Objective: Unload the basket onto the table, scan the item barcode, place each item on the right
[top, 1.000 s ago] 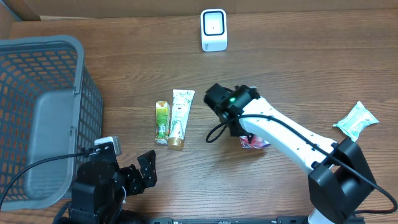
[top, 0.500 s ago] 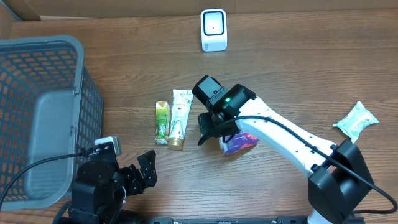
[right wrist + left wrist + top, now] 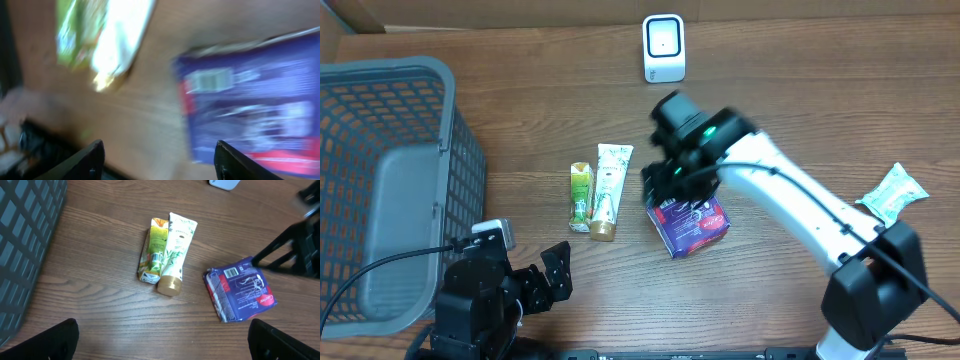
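Tubes [image 3: 608,182] beside purple packet [image 3: 691,223], scanner [image 3: 663,47] beyond

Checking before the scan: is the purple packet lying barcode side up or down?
Up. The purple packet lies flat on the table, its barcode label showing on top.

Table [image 3: 800,90] bears basket [image 3: 465,170], scanner [image 3: 663,47], green tube [image 3: 581,196], white tube [image 3: 609,190], packet [image 3: 690,222], pouch [image 3: 892,193].

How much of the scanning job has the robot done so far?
Done: nothing shows a scan. The purple packet lies flat on the table, barcode facing up. In hand: nothing; the right pincer is open above it. Still to do: bringing that barcode to the white scanner.
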Action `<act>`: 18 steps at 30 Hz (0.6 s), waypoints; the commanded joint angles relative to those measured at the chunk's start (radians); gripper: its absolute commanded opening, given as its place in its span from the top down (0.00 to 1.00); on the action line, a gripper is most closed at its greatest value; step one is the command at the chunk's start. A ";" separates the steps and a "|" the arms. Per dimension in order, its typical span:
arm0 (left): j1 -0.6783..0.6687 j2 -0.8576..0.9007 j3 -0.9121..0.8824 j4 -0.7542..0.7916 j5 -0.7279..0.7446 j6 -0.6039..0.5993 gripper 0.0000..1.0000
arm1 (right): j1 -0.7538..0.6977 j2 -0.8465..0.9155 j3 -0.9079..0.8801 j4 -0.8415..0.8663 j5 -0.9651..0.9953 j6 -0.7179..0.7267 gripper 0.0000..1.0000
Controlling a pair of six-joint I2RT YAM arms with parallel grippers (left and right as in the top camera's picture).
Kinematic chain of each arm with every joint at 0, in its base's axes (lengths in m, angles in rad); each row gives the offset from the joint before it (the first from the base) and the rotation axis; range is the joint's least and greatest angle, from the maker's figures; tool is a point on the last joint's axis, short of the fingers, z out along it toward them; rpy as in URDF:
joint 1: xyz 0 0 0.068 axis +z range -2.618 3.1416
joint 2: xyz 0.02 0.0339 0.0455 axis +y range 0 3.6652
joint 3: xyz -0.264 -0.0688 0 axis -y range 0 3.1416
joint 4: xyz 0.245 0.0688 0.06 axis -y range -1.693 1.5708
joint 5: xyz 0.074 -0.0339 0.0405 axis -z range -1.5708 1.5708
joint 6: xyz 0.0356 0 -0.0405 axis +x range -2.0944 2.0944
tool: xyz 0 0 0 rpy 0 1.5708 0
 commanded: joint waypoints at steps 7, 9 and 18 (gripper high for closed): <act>0.000 -0.006 -0.003 0.001 -0.013 0.002 0.00 | -0.236 0.005 -0.045 -0.008 0.089 -0.218 0.19; 0.000 -0.006 -0.003 0.001 -0.013 0.002 0.00 | -0.262 0.005 -0.079 0.003 0.087 -0.250 0.17; 0.000 -0.006 -0.003 0.001 -0.013 0.002 0.00 | -0.310 0.009 -0.263 0.167 -0.200 -0.426 0.08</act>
